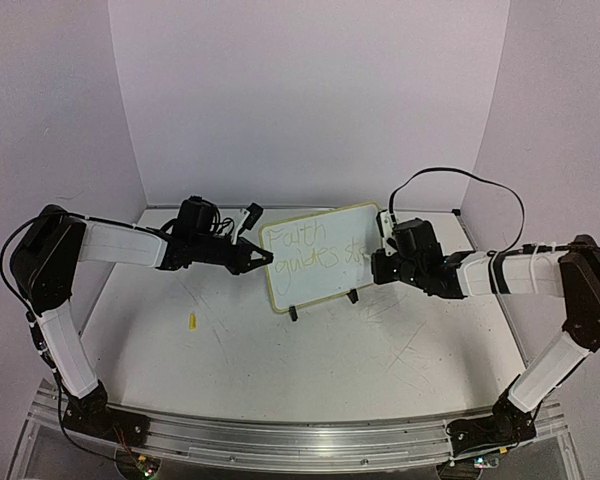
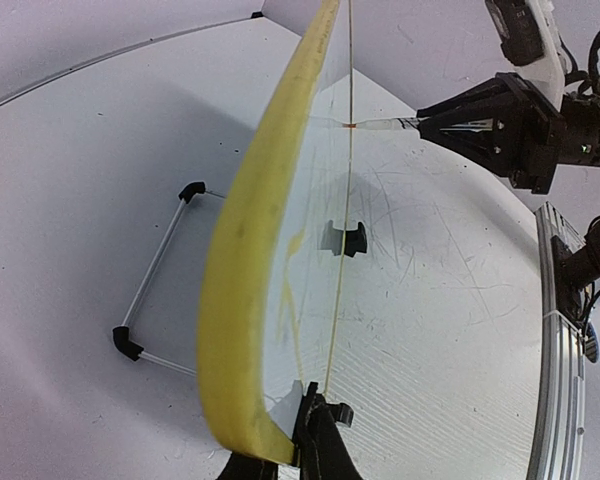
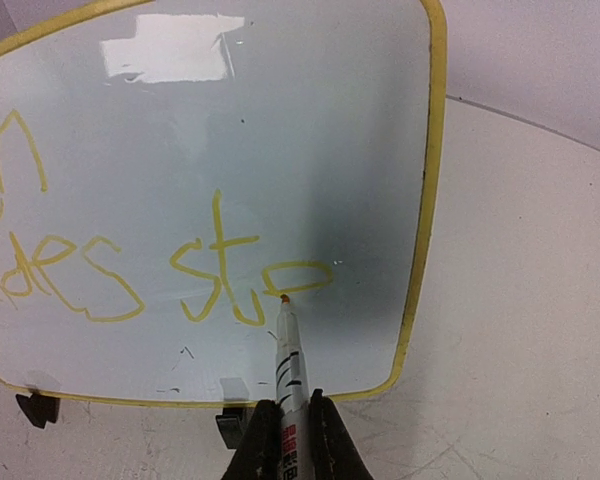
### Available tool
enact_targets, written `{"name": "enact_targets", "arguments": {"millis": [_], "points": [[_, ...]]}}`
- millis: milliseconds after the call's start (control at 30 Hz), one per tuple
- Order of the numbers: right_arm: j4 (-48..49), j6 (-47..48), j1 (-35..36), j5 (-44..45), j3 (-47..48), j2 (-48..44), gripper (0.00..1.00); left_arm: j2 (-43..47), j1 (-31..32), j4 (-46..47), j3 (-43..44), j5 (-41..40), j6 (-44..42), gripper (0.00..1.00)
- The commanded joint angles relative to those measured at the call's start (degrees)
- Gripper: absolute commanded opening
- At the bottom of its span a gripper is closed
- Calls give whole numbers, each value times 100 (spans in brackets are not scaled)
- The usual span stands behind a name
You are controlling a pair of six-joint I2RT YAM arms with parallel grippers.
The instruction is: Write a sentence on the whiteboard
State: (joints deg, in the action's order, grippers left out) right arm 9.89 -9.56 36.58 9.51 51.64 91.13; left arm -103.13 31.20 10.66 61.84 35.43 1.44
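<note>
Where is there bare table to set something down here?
Free: the wide table strip between the whiteboard feet and the arm bases, except a small yellow piece. Crowded: board's sides, where left pincer and right pincer with marker sit.

We're looking at the board [image 1: 318, 258]: small, white, rect., w/ a thin yellow rim [image 2: 238, 260] & rounded corners. It's standing upright on the table [image 1: 280, 370], mid-rear, w/ a wire stand [image 2: 156, 268] behind it & black clip feet [image 1: 293, 313] gripping the btm edge. It's sitting skewed, left end nearer the arm bases. Its face is carrying yellow handwriting [image 3: 215, 270] in 2 lines: "Faith" above, "guides" + a part-word starting "st" below.
</note>
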Motion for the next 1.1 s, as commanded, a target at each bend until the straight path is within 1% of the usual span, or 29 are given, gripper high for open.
{"name": "enact_targets", "arguments": {"millis": [0, 200, 367, 500, 800, 1067], "points": [[-60, -72, 8, 367, 101, 114, 0, -75, -156, -435, 44, -1285, -621, 0], [-92, -68, 10, 641, 171, 91, 0, -58, -156, -433, 29, -1309, -628, 0], [309, 101, 8, 469, -183, -495, 0, -66, -158, -433, 26, -1303, -624, 0], [303, 120, 2, 381, -327, -759, 0, -49, -158, -439, 10, -1302, -628, 0], [373, 120, -133, 323, 50, -358, 0, -34, -154, -444, 17, -1301, -627, 0], [435, 165, -140, 255, 178, -196, 0, -59, -158, -444, 30, -1294, -638, 0]]}}
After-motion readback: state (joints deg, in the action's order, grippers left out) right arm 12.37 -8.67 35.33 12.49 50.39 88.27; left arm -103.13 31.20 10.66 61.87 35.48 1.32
